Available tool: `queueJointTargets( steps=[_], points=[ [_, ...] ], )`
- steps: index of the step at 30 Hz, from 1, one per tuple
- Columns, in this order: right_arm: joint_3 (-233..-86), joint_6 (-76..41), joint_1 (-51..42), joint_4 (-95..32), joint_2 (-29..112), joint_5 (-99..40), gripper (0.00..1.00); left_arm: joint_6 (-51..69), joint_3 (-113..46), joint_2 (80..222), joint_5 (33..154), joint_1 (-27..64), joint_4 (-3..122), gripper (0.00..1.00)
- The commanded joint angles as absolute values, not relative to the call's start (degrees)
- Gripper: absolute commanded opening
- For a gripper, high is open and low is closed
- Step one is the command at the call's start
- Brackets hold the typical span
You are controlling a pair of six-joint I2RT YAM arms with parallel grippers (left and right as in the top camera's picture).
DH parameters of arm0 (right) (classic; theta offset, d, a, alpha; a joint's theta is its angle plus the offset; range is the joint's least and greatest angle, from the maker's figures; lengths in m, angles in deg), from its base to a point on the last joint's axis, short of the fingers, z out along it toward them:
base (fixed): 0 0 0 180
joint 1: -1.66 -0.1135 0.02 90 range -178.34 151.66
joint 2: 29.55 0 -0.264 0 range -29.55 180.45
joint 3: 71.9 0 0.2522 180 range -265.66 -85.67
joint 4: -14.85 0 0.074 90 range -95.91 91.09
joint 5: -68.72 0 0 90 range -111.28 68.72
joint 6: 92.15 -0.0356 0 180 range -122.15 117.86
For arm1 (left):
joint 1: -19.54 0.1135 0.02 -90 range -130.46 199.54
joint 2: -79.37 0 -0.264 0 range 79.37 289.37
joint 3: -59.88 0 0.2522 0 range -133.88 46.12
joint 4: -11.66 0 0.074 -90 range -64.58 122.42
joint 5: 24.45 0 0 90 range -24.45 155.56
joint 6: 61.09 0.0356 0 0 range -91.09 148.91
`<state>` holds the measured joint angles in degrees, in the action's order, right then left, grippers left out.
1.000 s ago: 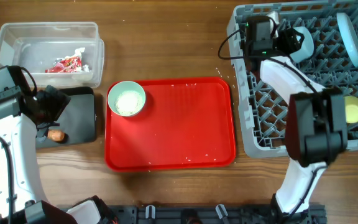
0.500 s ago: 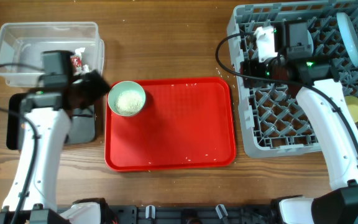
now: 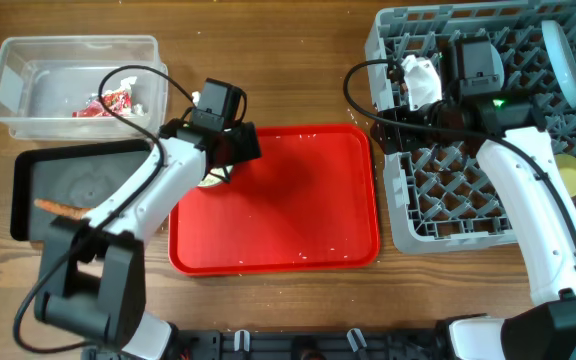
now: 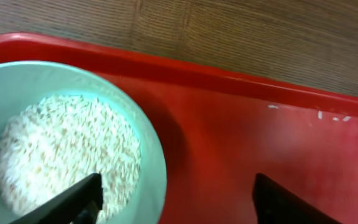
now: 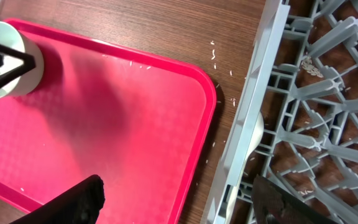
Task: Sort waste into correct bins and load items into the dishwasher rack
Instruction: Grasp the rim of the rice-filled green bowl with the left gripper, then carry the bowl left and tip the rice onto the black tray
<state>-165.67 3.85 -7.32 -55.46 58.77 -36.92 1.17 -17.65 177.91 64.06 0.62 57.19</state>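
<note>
Main risk: tipping rice (image 4: 61, 149) out of the pale bowl (image 4: 145, 149) onto the red tray (image 4: 229, 149). Likely cause a one-sided pinch on the rim. Heaped as it is and gripped at one edge only, apt to swing or slip once lifted, scattering grains beyond the tray. Could also fail through too shallow a bite on the thin rim during closing.

Further hazard in emptying into the wrong bin. Clear tub (image 3: 28, 85) off the tray's far-left corner, holding the red wrapper (image 3: 108, 100). Black tray (image 3: 78, 175) just left of the red tray, holding the carrot-like stick (image 3: 60, 208). Rice judged to belong with the stick as food waste. Stray grains on the red tray and on the wood off its right edge, hard to gather with two fingers; best not added to.

Left gripper (image 4: 178, 180) reaching in from the tray's left, forearm slanting over the black tray, wrist pitched down above the tray's far-left corner, right where the bowl sits. Fingers apart, one over the rice inside the bowl, the other above bare tray, rim between, nothing clamped.

Right gripper (image 5: 178, 186) hovering off the tray's right edge, by the tray-facing wall of the dishwasher rack (image 5: 260, 87). Fingers spread wide, nothing held. Yellow cup (image 3: 568, 178) and pale blue plate (image 3: 563, 60) in the rack, well right of the tray.
</note>
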Motion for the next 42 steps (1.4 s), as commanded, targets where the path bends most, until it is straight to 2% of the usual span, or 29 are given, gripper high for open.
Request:
queueJointTargets(
  steps=[1, 5, 6, 7, 13, 20, 37, 42],
  points=[
    [-165.6, 3.2, -7.5, -55.4, 57.9, -38.4, 0.78, 1.7, -18.0, 181.4, 63.1, 0.5, 55.5, 0.7],
    [-165.6, 2.2, -7.5, -55.4, 57.9, -38.3, 0.78, 1.7, -18.0, 183.7, 63.5, 0.2, 54.0, 0.41],
    [-165.6, 2.2, -7.5, -55.4, 57.9, -38.3, 0.78, 1.7, -18.0, 183.8, 63.5, 0.1, 54.1, 0.36],
    [-165.6, 2.2, -7.5, -55.4, 57.9, -38.3, 0.78, 1.7, -18.0, 184.0, 63.5, -0.1, 54.0, 0.27],
    [-165.6, 2.2, -7.5, -55.4, 57.9, -38.4, 0.78, 1.7, -17.7, 184.1, 63.5, -0.1, 55.4, 0.04],
    [-165.6, 2.2, -7.5, -55.7, 57.9, -38.3, 0.77, 2.6, -17.8, 183.6, 63.3, -0.1, 57.4, 0.04],
    [-165.6, 2.2, -7.5, -55.7, 57.9, -38.3, 0.77, 6.2, -20.8, 170.7, 60.9, 0.1, 72.5, 0.04],
    [-165.6, 2.3, -7.5, -55.7, 57.9, -38.3, 0.77, 6.2, -20.8, 164.1, 61.0, 4.9, 75.1, 0.04]
  ],
)
